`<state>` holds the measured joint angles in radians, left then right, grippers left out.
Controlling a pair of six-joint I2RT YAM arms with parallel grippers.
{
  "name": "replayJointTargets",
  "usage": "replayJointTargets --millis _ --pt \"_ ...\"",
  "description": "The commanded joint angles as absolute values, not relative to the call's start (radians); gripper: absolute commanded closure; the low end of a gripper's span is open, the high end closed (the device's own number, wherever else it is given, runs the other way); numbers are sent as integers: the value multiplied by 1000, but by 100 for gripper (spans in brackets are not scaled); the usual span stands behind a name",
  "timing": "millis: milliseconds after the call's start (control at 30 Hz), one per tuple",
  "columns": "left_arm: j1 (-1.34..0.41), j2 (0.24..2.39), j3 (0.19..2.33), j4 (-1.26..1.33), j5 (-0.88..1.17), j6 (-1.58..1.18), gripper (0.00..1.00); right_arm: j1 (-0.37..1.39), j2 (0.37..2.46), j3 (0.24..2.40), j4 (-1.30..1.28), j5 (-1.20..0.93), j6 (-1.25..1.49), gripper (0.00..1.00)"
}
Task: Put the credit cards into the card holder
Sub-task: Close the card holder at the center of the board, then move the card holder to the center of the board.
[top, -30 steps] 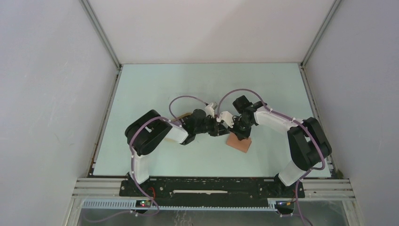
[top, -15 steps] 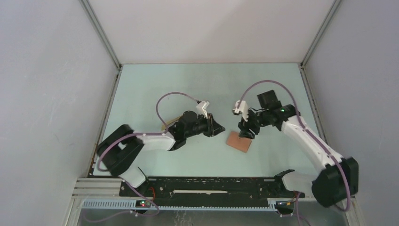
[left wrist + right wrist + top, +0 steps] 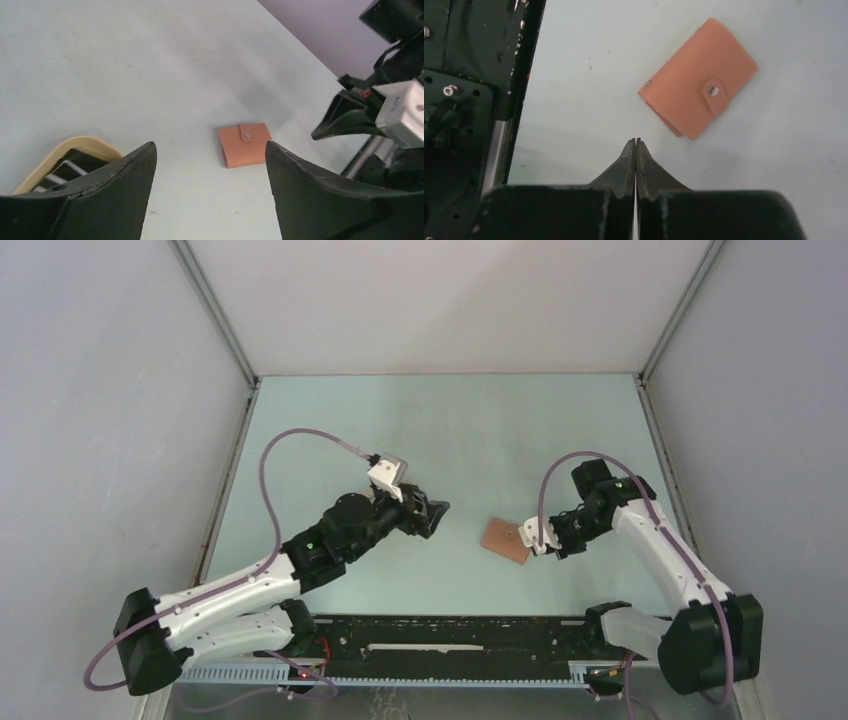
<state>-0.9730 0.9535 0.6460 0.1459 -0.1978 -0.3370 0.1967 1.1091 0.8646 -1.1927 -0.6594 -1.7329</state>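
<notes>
Lying snapped closed between your grippers is the wallet point(image 3: 506, 540) | your left gripper point(image 3: 209, 150) is gaping, empty | your right gripper point(image 3: 635, 142) is pinching together on nothing, near it | cards point(image 3: 75, 159) are sitting in the tray point(image 3: 80, 142), mostly hidden behind a finger.

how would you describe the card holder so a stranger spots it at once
On the pale green table, look right of centre, beside the right arm's fingers. The card holder is the only reddish-brown thing: flat, folded shut, one snap tab.

Left arm point(image 3: 230, 590), right arm point(image 3: 665, 550): white links, black joints, purple cables point(image 3: 298, 431).
</notes>
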Motion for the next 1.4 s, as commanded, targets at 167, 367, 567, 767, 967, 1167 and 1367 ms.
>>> replayJointTargets --millis 167,367,567,767,967,1167,1367 --pt "-973 719 485 22 -423 -335 11 298 1263 761 -992 -437 -1813 100" --pt "-971 595 389 38 -437 -375 7 406 1412 756 -780 -311 -1610 100" --pt "-971 557 357 35 -436 -395 6 516 1452 774 -651 -306 -1506 100" --pt "-971 547 351 37 -429 -404 5 636 1477 884 -518 -388 -1240 97" --pt "-970 518 335 44 -402 -446 0 675 1449 1020 -577 -470 -1104 90" --pt "-962 457 415 -48 -317 -468 0 669 1153 1030 -735 -439 -944 71" --pt "-960 409 609 -188 -245 -479 0 370 836 1056 -749 -627 -674 0"
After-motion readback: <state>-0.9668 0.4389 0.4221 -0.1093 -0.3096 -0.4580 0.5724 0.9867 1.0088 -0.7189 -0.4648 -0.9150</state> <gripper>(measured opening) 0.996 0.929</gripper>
